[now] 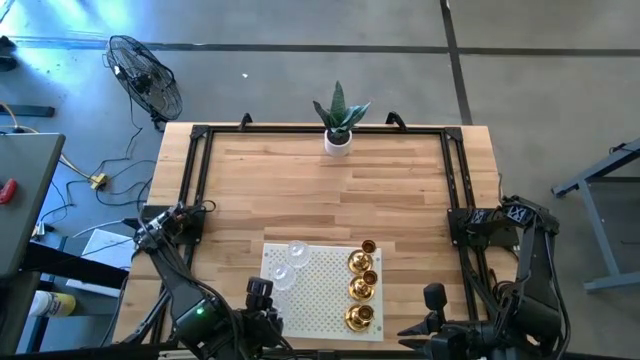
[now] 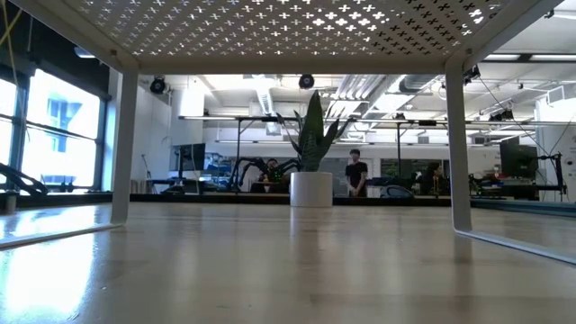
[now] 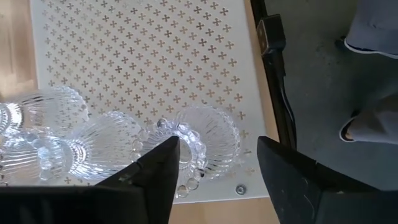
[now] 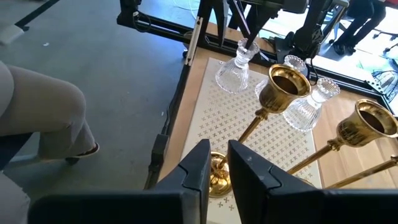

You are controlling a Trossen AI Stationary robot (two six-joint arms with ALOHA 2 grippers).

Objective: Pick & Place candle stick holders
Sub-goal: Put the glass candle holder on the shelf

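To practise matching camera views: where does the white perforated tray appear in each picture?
High view: white perforated tray near the front edge, between both arms.
Low view: seen from beneath, overhead.
Left wrist view: under the glass holders.
Right wrist view: under the gold holders.
Shared landmark: its cross-shaped holes.

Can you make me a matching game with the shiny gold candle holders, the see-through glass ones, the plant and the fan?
Things:
1. shiny gold brass candle stick holders
2. clear ribbed glass candle stick holders
3. white pot with a green plant
4. black round fan

Places:
A. on the floor, off the table
B. right side of the white perforated rack
C. far edge of the wooden table
D. left side of the rack

Pairs: 1-B, 2-D, 3-C, 4-A
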